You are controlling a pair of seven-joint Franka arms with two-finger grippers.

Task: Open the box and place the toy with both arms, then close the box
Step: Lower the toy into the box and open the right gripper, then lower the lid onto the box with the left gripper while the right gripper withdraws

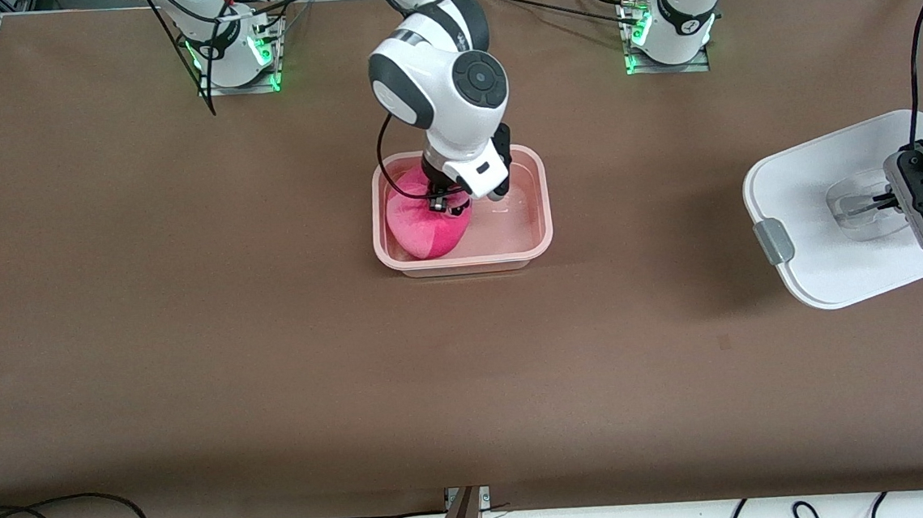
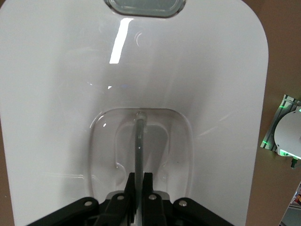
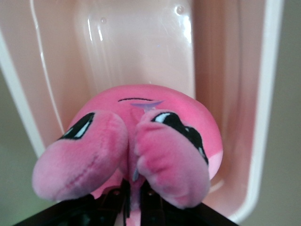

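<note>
Counter (image 1: pixel 189 310) of brown board fills the front view, with the open pink box base (image 1: pixel 540 205) at its middle. The right end effector (image 1: pixel 448 203) reaches down inside the base, pinching the hot-pink plush toy (image 1: pixel 427 229), which sits in the part of the base toward the right arm's end of the counter. Well apart, toward the left arm's end, the left end effector (image 1: pixel 880 201) holds the white lid (image 1: pixel 797 179) by its clear centre handle (image 1: pixel 856 207); one grey side clip (image 1: pixel 775 240) shows on the lid's edge.

Left wrist view: the left end effector (image 2: pixel 139 181) is closed on the thin handle bar (image 2: pixel 139 141) inside the lid's (image 2: pixel 61 94) clear recess.

Right wrist view: the right end effector (image 3: pixel 133 200) is closed on a fold of the toy (image 3: pixel 155 113) between its two ears, with the squinting eyes facing the wrist camera.

Judged from this, the toy is in but not yet let go. If the plush fabric clings to the fingers on release, it could lift back out. The toy also bulges above the rim, so the lid may seat crooked and the clips may fail to catch.
</note>
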